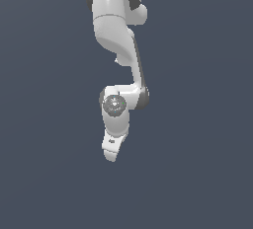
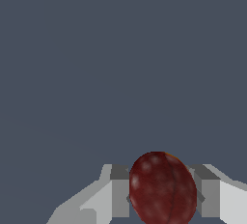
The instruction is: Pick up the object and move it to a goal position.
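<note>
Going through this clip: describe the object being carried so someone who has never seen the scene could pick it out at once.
Start from the white robot arm against the plain grey-blue background and follow it down to its end effector. In the wrist view, the dark red ball sits between the two grey fingers. It is the only red, rounded, glossy thing in view.

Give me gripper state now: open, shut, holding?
Gripper: shut on the dark red ball, which sits between the fingers in the wrist view.
</note>
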Controlling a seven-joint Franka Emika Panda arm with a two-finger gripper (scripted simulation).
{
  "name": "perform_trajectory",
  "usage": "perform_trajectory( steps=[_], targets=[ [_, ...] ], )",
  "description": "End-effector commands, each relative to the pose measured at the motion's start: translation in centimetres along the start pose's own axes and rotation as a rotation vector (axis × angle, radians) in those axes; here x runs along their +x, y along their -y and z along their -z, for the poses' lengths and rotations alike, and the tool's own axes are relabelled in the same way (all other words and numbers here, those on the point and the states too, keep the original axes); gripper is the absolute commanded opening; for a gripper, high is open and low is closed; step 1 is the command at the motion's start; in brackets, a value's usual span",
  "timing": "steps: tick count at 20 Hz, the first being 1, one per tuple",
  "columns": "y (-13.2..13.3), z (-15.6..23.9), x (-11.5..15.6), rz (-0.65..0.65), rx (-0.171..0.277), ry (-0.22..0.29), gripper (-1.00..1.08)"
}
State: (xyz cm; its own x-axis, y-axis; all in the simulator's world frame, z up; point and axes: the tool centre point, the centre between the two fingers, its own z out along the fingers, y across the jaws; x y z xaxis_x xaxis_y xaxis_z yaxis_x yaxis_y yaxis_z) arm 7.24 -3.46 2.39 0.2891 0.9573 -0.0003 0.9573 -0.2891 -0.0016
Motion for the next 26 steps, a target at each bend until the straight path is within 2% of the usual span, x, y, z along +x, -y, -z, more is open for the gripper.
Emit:
perform_trajectory(
  steps=[1,8,26],
  targets=[
    [-0.2,1.0,-0.3,-0.001,-0.002,0.0,-1.0],
    [-0.8,6.1,-1.9,0.001,-0.001,0.0,-1.0],
    [-3.7,25.4,-7.9,0.002,-0.001,-0.002,-1.0]
  ],
)
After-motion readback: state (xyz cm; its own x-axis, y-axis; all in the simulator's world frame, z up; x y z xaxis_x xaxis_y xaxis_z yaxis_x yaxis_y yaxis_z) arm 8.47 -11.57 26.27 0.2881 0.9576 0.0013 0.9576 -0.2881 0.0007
